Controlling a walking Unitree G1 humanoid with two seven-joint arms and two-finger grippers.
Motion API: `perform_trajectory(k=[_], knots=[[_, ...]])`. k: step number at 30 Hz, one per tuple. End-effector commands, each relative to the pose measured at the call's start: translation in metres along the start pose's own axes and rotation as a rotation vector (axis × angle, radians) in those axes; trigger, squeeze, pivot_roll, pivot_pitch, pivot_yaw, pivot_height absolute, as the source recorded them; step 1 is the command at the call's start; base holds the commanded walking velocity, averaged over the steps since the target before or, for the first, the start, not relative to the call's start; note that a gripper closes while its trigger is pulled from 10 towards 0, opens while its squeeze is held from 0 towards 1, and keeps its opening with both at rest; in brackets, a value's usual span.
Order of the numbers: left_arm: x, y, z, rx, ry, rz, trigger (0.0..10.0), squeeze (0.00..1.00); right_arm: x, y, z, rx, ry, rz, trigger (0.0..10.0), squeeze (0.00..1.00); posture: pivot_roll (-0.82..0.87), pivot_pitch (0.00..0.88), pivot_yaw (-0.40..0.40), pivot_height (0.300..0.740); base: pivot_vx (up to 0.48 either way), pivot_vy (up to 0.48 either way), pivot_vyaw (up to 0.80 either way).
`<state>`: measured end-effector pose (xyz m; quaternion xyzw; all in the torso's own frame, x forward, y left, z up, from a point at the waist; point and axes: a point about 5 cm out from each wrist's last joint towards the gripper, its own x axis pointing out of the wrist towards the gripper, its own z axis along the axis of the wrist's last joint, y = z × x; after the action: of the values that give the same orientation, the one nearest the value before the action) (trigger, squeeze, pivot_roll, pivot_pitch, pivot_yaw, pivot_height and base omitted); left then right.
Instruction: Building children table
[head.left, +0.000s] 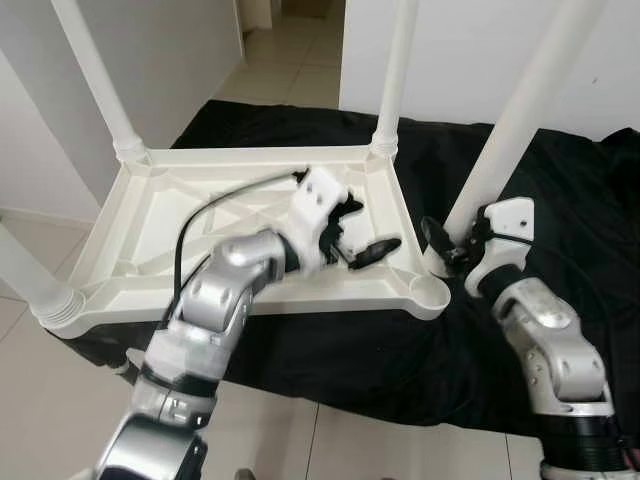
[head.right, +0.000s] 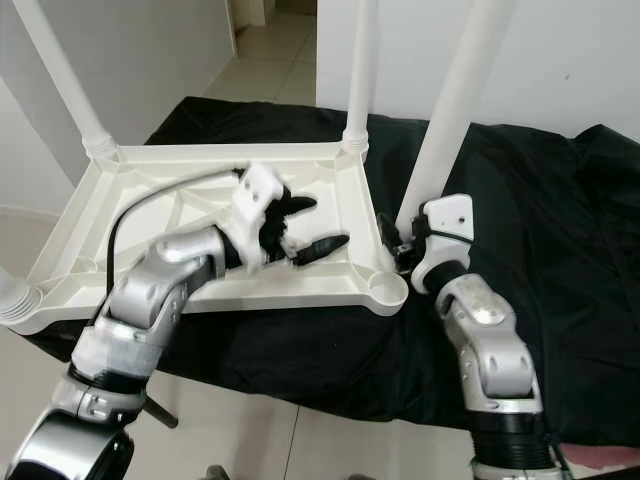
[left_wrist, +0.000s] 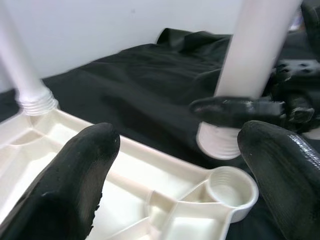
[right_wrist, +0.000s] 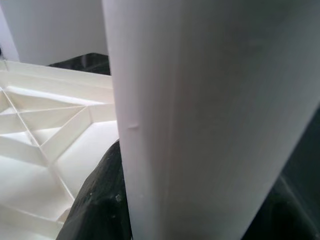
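Observation:
A white plastic table top (head.left: 150, 215) lies upside down on a black cloth. Legs stand screwed in at its far left corner (head.left: 95, 70), far right corner (head.left: 398, 60) and near left corner (head.left: 25, 275). The near right corner socket (head.left: 432, 292) is empty. My right gripper (head.left: 452, 245) is shut on a loose white leg (head.left: 520, 110) near its threaded base; the leg leans, its base held in the air just beside that socket. My left gripper (head.left: 360, 232) hovers open over the underside near the socket, holding nothing. The left wrist view shows the socket (left_wrist: 231, 186) and the leg (left_wrist: 250, 65).
The black cloth (head.left: 560, 210) covers a raised work table under and to the right of the table top. Pale floor tiles (head.left: 60, 400) lie in front and to the left. White walls (head.left: 470, 50) stand behind, with a doorway at the far middle.

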<state>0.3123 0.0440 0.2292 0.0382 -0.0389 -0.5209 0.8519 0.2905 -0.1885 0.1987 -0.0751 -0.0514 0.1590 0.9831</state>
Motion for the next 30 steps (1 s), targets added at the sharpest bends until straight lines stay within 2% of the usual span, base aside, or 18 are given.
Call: perform_trajectory(k=[1,5,7,9,11,12,14,15,17,19,20,25,30], knots=[[-0.001,0.003,0.002,-0.019,-0.001,-0.017,10.0,0.0,0.0,-0.002,0.002,-0.001,0.007,0.026,10.0,0.0,-0.08,0.0,0.011,0.74,0.0,0.0,0.0],[-0.001,-0.004,0.014,-0.018,-0.047,-0.126,10.0,0.0,-0.001,-0.004,0.0,-0.035,0.05,0.09,10.0,0.0,-0.07,0.0,0.007,0.74,0.0,0.0,0.0],[-0.001,-0.004,0.014,-0.018,-0.047,-0.126,10.0,0.0,-0.001,-0.004,0.0,-0.035,0.05,0.09,10.0,0.0,-0.07,0.0,0.007,0.74,0.0,0.0,0.0],[-0.001,-0.014,0.023,-0.033,-0.072,-0.248,10.0,0.0,-0.003,-0.003,-0.003,-0.047,0.081,0.154,10.0,0.0,-0.07,0.0,0.002,0.74,0.0,0.0,0.0],[-0.001,-0.014,0.023,-0.033,-0.072,-0.248,10.0,0.0,-0.003,-0.003,-0.003,-0.047,0.081,0.154,10.0,0.0,-0.07,0.0,0.002,0.74,0.0,0.0,0.0],[-0.002,-0.018,0.026,-0.039,-0.08,-0.304,10.0,0.0,-0.004,-0.001,-0.005,-0.049,0.098,0.189,10.0,0.0,-0.08,0.0,0.002,0.74,0.0,0.0,0.0],[-0.002,-0.029,0.031,0.014,-0.077,-0.425,10.0,0.0,-0.006,0.005,-0.007,-0.078,0.132,0.28,10.0,0.0,-0.07,0.0,-0.011,0.74,0.0,0.0,0.0],[-0.002,-0.029,0.031,0.014,-0.077,-0.425,10.0,0.0,-0.006,0.005,-0.007,-0.078,0.132,0.28,10.0,0.0,-0.07,0.0,-0.011,0.74,0.0,0.0,0.0],[0.002,-0.034,0.037,0.017,-0.095,-0.493,10.0,0.0,-0.007,0.013,-0.01,-0.089,0.152,0.35,10.0,0.0,-0.08,0.0,-0.01,0.74,0.0,0.0,0.0],[0.002,-0.034,0.037,0.017,-0.095,-0.493,10.0,0.0,-0.007,0.013,-0.01,-0.089,0.152,0.35,10.0,0.0,-0.08,0.0,-0.01,0.74,0.0,0.0,0.0],[0.006,-0.036,0.041,0.029,-0.101,-0.522,10.0,0.0,-0.008,0.018,-0.011,-0.085,0.169,0.406,10.0,0.0,-0.08,0.0,-0.01,0.74,0.0,0.0,0.0],[0.011,-0.04,0.046,0.026,-0.112,-0.565,10.0,0.0,-0.009,0.027,-0.012,-0.087,0.184,0.493,10.0,0.0,-0.09,0.0,-0.002,0.74,0.0,0.0,0.0],[0.012,-0.044,0.051,0.008,-0.133,-0.608,10.0,0.0,-0.01,0.031,-0.012,-0.084,0.192,0.521,10.0,0.0,-0.09,0.0,-0.002,0.74,0.0,0.0,0.0]])
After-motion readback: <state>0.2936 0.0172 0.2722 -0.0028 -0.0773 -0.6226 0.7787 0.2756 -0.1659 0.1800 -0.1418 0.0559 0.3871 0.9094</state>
